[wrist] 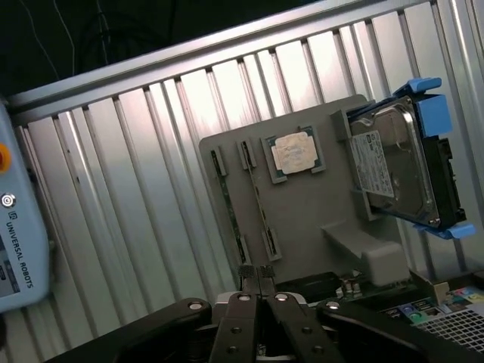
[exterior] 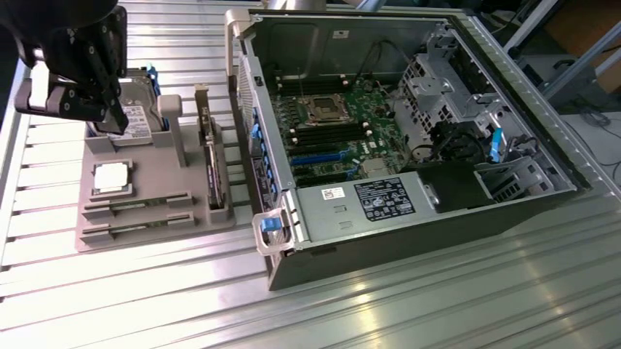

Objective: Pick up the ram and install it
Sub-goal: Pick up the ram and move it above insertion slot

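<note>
Ram (exterior: pixel 136 206): sits in the gray holder (exterior: pixel 165 174) on the desk (exterior: pixel 388 305), in the slotted rails at the holder's near edge in the ext. view. Two rails, each w/ a thin dark strip; we can't make out colour or chips. Not gripped.

Fingers (wrist: pixel 246 281) are pressed together w/ nothing betw. them. In the ext. view they hang over the hard drive (exterior: pixel 141 120) end of the holder. The processor chip (exterior: pixel 112 178) lies betw. them and the rails.

Step, our judgement: approach only, pick not begun. A grasp would call for fingers spread, set over one rail and lined up across the stick's thin edge, then a straight lift. Install target is prob. the black slots beside the cpu socket (exterior: pixel 321 110) in the open pc case (exterior: pixel 291 51).

In the way:
- Hard drive in its blue carrier stands upright just beside the fingers.
- Expansion card (exterior: pixel 214 163) stands on edge betw. rails and case.
- Case wall has to be cleared.
</note>
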Controlling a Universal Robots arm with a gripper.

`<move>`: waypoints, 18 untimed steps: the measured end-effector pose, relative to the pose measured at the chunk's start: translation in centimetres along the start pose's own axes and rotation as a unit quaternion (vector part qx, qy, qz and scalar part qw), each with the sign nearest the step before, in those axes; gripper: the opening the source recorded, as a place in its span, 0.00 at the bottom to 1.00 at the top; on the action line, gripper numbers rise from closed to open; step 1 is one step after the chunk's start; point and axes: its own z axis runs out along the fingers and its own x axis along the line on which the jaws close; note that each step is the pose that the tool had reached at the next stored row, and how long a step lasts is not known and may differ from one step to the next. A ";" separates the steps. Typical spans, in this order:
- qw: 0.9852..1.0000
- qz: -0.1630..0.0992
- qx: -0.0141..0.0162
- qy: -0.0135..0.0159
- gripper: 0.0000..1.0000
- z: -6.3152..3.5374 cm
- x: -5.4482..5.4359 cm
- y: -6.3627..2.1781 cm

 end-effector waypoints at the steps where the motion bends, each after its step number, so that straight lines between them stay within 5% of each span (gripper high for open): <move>1: 1.000 -0.003 0.000 0.000 0.11 0.00 0.0 0.00; 12: 0.999 -0.032 0.001 0.000 0.11 0.00 0.0 0.00; 15: 0.999 -0.032 0.001 0.000 0.30 0.00 0.0 0.00; 18: 0.999 -0.032 0.001 0.000 0.30 0.00 0.0 0.00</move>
